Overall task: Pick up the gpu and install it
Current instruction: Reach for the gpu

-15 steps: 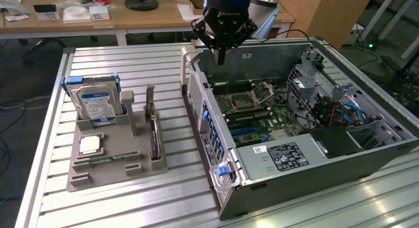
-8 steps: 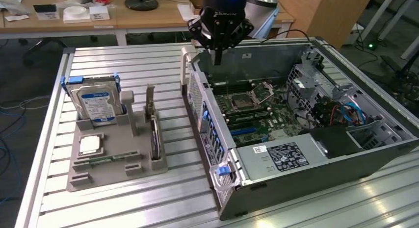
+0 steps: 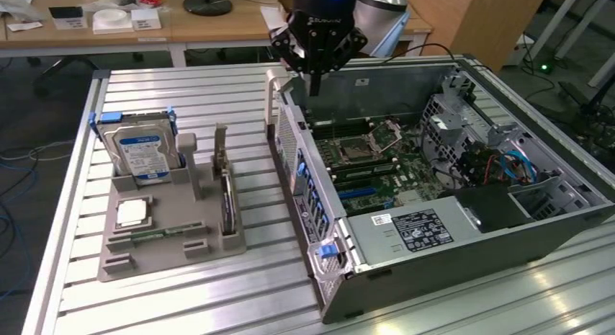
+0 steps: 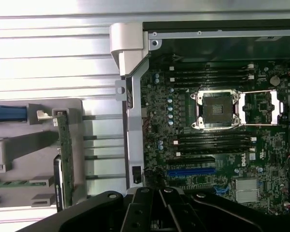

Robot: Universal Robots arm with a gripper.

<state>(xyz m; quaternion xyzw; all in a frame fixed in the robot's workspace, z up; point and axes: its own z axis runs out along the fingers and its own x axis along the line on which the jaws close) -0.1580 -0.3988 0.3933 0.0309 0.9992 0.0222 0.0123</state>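
Note:
The gpu stands on its long edge in a slot of the grey holder, on the exterior view's left; in the wrist view the gpu shows edge-on, green board with a black face behind it. My gripper hangs over the far left corner of the open computer case, well apart from the gpu, with its fingers together and nothing between them. My gripper looks down on the motherboard and its blue slot.
The holder also carries a silver hard drive in a blue frame, a processor chip and a narrow green memory stick. All rest on a ribbed metal table. Desks with clutter stand behind.

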